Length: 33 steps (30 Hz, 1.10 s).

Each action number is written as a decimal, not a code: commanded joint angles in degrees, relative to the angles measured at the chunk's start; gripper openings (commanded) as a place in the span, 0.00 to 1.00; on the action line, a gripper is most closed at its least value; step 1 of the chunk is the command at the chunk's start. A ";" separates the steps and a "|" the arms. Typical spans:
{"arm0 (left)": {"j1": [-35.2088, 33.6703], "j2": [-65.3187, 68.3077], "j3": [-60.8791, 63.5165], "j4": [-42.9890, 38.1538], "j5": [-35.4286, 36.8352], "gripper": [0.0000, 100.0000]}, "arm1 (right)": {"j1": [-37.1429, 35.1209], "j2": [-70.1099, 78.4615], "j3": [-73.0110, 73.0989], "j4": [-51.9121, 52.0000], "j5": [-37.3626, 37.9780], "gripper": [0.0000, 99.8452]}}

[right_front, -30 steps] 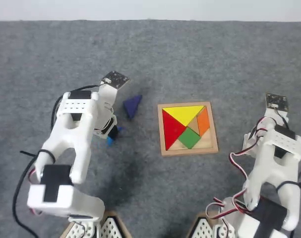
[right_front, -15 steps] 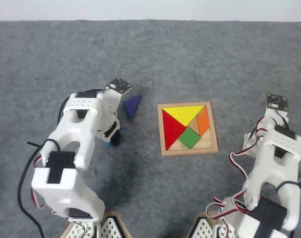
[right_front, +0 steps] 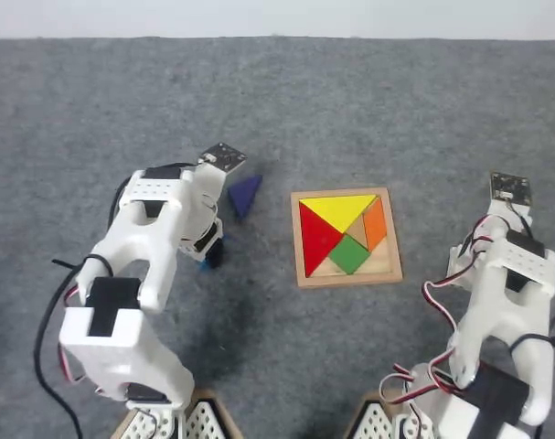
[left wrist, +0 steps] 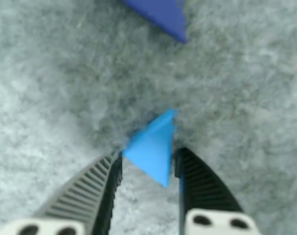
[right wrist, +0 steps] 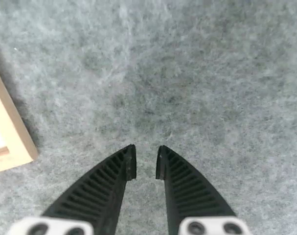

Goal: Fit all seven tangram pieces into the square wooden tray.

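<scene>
Tangram pieces and their tray sit on one big grey mat (right_front: 286,110) that covers the table.

Two white arms stand at the near edge. The left arm (right_front: 135,265) bends forward and leans toward the middle, with its tip low over the mat. The left gripper (left wrist: 147,159) has its two black fingers (left wrist: 106,183) pressed on the two sides of a light blue triangle (left wrist: 153,144). The right arm (right_front: 506,302) is folded back on its own side, well apart from the pieces. The right gripper (right wrist: 146,161) points down at bare mat. Its fingers are almost together, with a thin gap, and they hold nothing. A corner of the tray is just beside it.

One square wooden tray (right_front: 350,280) lies flat between the two arms.

I count four bright pieces in the tray. One yellow triangle (right_front: 336,210) is at the far side. One red triangle (right_front: 315,238) touches it on the left. One orange piece (right_front: 376,222) is on the right. One green square (right_front: 349,255) is near the front. A small brown spot is in the middle, and I cannot tell if it is a piece or bare wood.

Two pieces are outside the tray. One dark blue triangle (right_front: 245,194) lies on the mat, near the tray's left side. The light blue triangle is just beside it, in the left gripper.
</scene>
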<state>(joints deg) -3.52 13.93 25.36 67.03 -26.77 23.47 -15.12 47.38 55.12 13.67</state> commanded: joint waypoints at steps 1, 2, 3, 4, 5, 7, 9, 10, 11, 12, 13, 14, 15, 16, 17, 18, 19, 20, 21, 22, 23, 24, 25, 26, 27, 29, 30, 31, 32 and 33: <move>2.02 0.35 -2.77 -2.81 0.26 0.10 | -0.40 -3.30 -0.70 -0.92 0.53 0.09; 2.55 0.35 -2.68 -2.55 0.26 0.09 | -0.40 -3.30 -0.70 -0.92 0.53 0.09; 3.08 0.35 -2.59 -2.46 0.26 0.08 | -0.40 -3.30 -0.70 -0.92 0.53 0.09; 3.60 0.35 -2.24 -2.46 0.26 0.08 | -0.40 -3.30 -0.70 -0.92 0.53 0.09; 3.96 0.26 -1.98 -2.46 0.35 0.08 | -0.40 -3.30 -0.70 -0.92 0.53 0.09; 4.31 0.00 -1.89 -2.20 0.35 0.07 | -0.40 -3.30 -0.70 -0.92 0.53 0.09; 4.31 -0.35 -2.33 -1.41 0.35 0.07 | -0.40 -3.30 -0.70 -0.92 0.53 0.09; 4.31 -0.35 -2.95 -0.88 0.35 0.07 | -0.40 -3.30 -0.70 -0.84 0.53 0.09; 4.31 -0.35 -3.65 -0.09 0.35 0.07 | -0.40 -3.30 -0.70 -0.84 0.53 0.09; 4.22 -0.35 -4.26 0.53 0.35 0.08 | -0.40 -3.30 -0.70 -0.84 0.53 0.09; 4.22 -0.35 -4.79 1.05 0.35 0.08 | -0.40 -3.30 -0.70 -0.84 0.53 0.09; 4.22 -0.35 -5.41 1.85 0.18 0.09 | -0.40 -3.30 -0.70 -0.75 0.53 0.09; 4.13 -0.35 -6.11 2.64 0.18 0.11 | -0.40 -3.30 -0.70 -0.75 0.53 0.09; 3.96 -0.35 -6.90 3.43 0.00 0.13 | -0.40 -3.30 -0.70 -0.75 0.53 0.09; 3.78 -0.35 -7.87 4.13 0.00 0.16 | -0.40 -3.30 -0.70 -0.75 0.53 0.09; 3.69 -0.35 -8.92 4.48 0.00 0.18 | -0.48 -3.30 -0.70 -0.75 0.53 0.09; 3.60 0.00 -10.07 4.40 -0.53 0.20 | -0.48 -3.30 -0.70 -0.75 0.53 0.09; 3.34 0.26 -11.30 4.31 -1.67 0.22 | -0.48 -3.30 -0.70 -0.75 0.53 0.09; 3.25 0.35 -12.26 4.31 -2.37 0.22 | -0.48 -3.30 -0.70 -0.75 0.53 0.09; 3.52 0.35 -12.70 4.48 -2.90 0.22 | -0.48 -3.30 -0.70 -0.75 0.53 0.09; 3.69 0.35 -12.97 4.57 -3.34 0.22 | -0.48 -3.30 -0.70 -0.75 0.53 0.09; 4.04 0.35 -13.05 4.57 -3.34 0.22 | -0.48 -3.30 -0.70 -0.75 0.53 0.09; 4.22 0.35 -13.05 4.57 -3.78 0.22 | -0.48 -3.30 -0.70 -0.75 0.53 0.09; 4.31 0.35 -12.88 4.57 -4.31 0.22 | -0.48 -3.30 -0.70 -0.84 0.53 0.09; 4.31 0.35 -12.79 4.57 -4.66 0.22 | -0.48 -3.38 -0.70 -0.84 0.53 0.09; 4.13 0.44 -12.79 4.48 -4.92 0.22 | -0.48 -3.38 -0.70 -0.84 0.53 0.09; 4.13 0.44 -12.79 4.48 -4.92 0.22 | -0.48 -3.38 -0.70 -0.84 0.53 0.09; 4.13 0.44 -12.79 4.48 -5.10 0.22 | -0.48 -3.38 -0.70 -0.84 0.53 0.09; 4.13 0.70 -12.70 4.48 -5.80 0.22 | -0.48 -3.38 -0.70 -0.84 0.53 0.09; 4.31 1.49 -12.70 4.66 -6.68 0.22 | -0.48 -3.38 -0.79 -0.84 0.53 0.09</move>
<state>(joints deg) 0.18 14.99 14.90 70.90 -31.52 23.47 -15.12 47.38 55.12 13.67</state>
